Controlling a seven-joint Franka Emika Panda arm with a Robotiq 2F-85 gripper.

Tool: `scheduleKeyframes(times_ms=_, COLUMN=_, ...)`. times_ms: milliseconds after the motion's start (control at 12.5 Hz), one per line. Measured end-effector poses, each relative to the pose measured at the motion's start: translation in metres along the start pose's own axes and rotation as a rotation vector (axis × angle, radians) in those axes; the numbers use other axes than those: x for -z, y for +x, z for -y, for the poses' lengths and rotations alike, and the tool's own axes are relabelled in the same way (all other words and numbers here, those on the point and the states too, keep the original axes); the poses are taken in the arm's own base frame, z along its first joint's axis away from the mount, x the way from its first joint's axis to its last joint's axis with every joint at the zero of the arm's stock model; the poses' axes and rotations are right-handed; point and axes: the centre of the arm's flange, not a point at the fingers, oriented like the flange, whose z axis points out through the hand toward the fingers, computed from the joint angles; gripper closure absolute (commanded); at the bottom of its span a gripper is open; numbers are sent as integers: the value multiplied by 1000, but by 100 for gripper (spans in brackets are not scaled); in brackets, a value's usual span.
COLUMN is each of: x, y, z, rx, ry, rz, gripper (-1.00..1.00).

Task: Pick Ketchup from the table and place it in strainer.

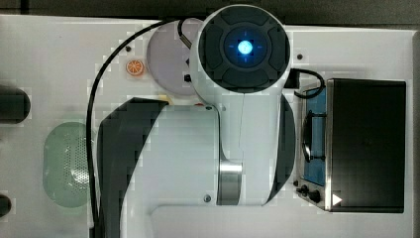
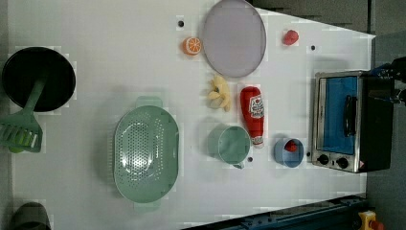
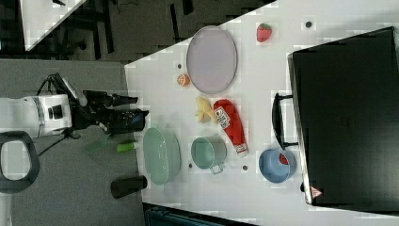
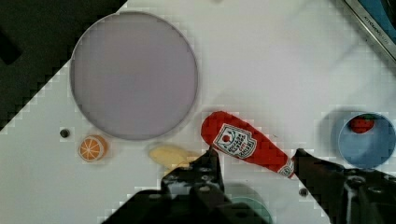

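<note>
In the wrist view we start at our own pincer (image 4: 254, 161), low in the frame: its two dark fingers stand wide apart and hold nothing. Between and just beyond their tips lies the Ketchup (image 4: 247, 145), flat on the white counter (image 4: 261, 60), with its fat base toward the frame's centre and its capped end slanting down to the right, close by the right finger. So the bottle's long axis runs nearly along the line from finger to finger rather than across it; we judge that the wrist must turn before the fingers can close over the narrow body.

Farther off, in the left view, the Ketchup (image 2: 253, 114) lies right of centre, just beside the green mug (image 2: 230, 143). The strainer (image 2: 146, 152) sits at lower centre-left of the frame, beyond the mug and apart from the bottle.
</note>
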Motion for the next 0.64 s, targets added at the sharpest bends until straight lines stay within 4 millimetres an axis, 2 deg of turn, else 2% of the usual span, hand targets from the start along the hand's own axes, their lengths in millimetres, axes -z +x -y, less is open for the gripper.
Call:
scheduleKeyframes(times_ms=80, x=-7, y=-19, z=-18, rx=-7, ry=-61, rz=81, gripper=-59)
scheduleKeyframes(times_ms=160, x=-4, y=-35, z=-37, rx=-14, ry=-93, rz=109, gripper=-81)
scheduleKeyframes(times_ms=240, x=7, y=-46, z=-50, rx=-21, ry=-92, rz=104, gripper=-99)
scheduleKeyframes(times_ms=400, x=35, y=-58, z=-63, rx=-24, ry=-62, rz=60, gripper=-100)
scheduleKeyframes(times_ms=480, x=43, y=-59, z=-64, rx=-21, ry=-45, rz=38, gripper=-100)
scheduleKeyframes(times_ms=640, x=39, y=-52, z=-54, rx=30, ry=-7, rz=0, gripper=-100)
